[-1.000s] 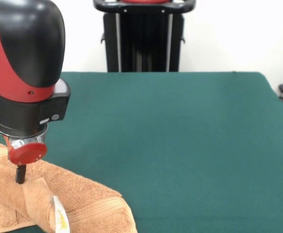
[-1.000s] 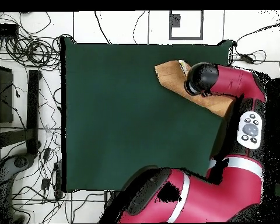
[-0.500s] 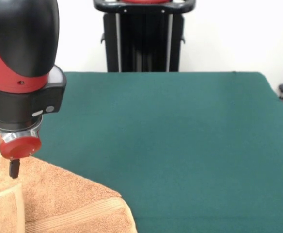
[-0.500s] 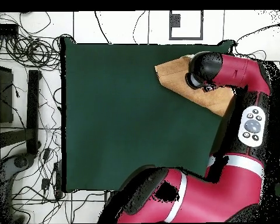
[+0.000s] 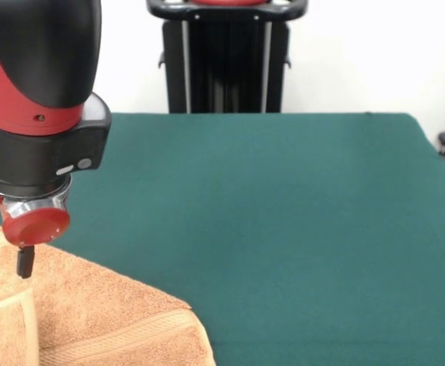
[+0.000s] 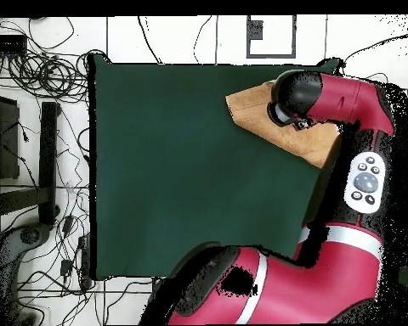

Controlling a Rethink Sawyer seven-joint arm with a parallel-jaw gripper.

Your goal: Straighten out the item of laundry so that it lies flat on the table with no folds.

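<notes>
Orange-tan terry cloth fills the lower left corner of the front view: the towel (image 5: 93, 320) lies on the green desk (image 5: 283, 213), spread mostly smooth, with a woven band stripe running along its right-hand edge and a narrow raised fold at the far left of the picture. Directly above its left part hangs the gripper (image 5: 25, 261), a short dark tip below a red disc and a silver collar on the red and black arm (image 5: 40, 91); the tip is at or just over the cloth, and I cannot tell whether it is apart or together. Rightward, the green cloth of the desk stretches bare to its far edge.

From overhead, the desk (image 6: 173, 170) spans the middle, and the towel (image 6: 250, 109) sits in its upper right corner as an angled tan shape, partly covered by the arm's black and red wrist (image 6: 294, 95).
</notes>
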